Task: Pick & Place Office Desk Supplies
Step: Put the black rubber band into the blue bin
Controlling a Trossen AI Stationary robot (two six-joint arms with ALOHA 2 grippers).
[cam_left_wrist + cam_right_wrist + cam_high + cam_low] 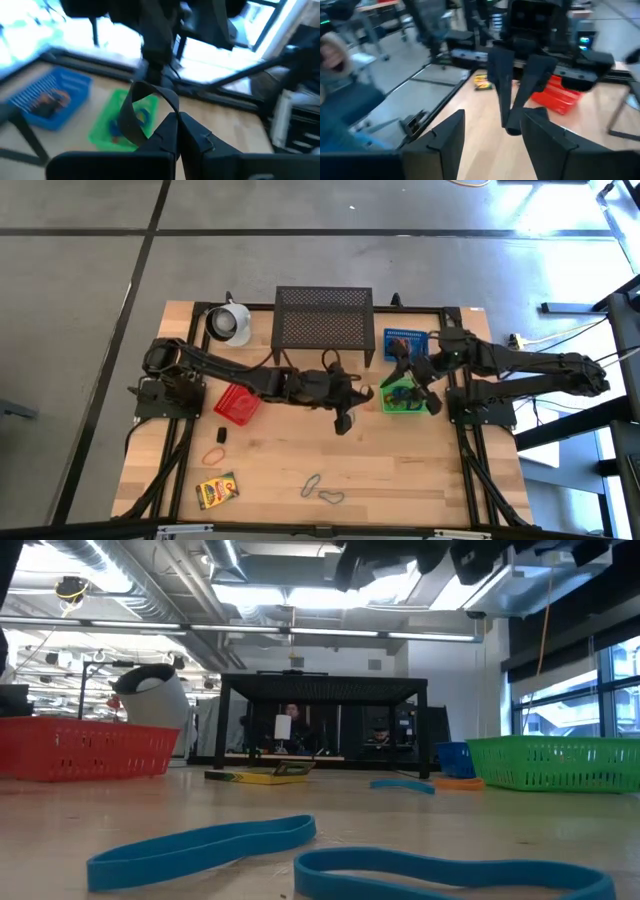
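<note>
My left gripper is shut on a dark grey loop, held in the air near the table's middle, just left of the green basket. Facing it, my right gripper hangs open and empty above that basket. Loose on the table lie three blue loops two orange loops, a small black block and two yellow-green boxes. My left gripper pinches the grey loop at one spot of the band between its two fingertips. The rest of the loop stands out beyond the fingers as an open bow, lifted clear of the table.
A red basket sits under the left arm and a blue basket behind the green one. The black mesh shelf and a white mug stand at the far edge. Bare wood lies along the table's near right.
</note>
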